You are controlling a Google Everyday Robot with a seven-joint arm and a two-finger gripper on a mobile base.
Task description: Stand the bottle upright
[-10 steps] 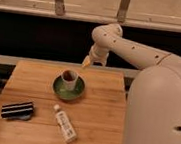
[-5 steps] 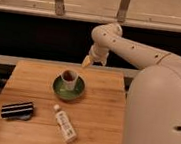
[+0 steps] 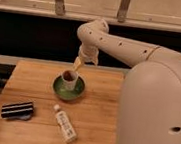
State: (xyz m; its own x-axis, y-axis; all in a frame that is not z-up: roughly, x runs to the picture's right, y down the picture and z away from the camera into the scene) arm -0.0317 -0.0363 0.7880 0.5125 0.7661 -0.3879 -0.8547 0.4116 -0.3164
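Note:
The bottle point(image 3: 65, 124) is small, slim and white. It lies on its side near the front of the wooden table point(image 3: 101, 113), with its cap pointing to the back and slightly left. My gripper point(image 3: 77, 63) hangs at the end of the white arm over the table's back edge, just above and behind the cup. It is open, holds nothing, and is well away from the bottle.
A white cup point(image 3: 69, 78) with a brown inside stands on a green plate point(image 3: 57, 88) behind the bottle. A black-and-white striped block point(image 3: 17, 109) lies at the front left. My white body point(image 3: 153, 115) fills the right side. A pale grey rail runs behind the table.

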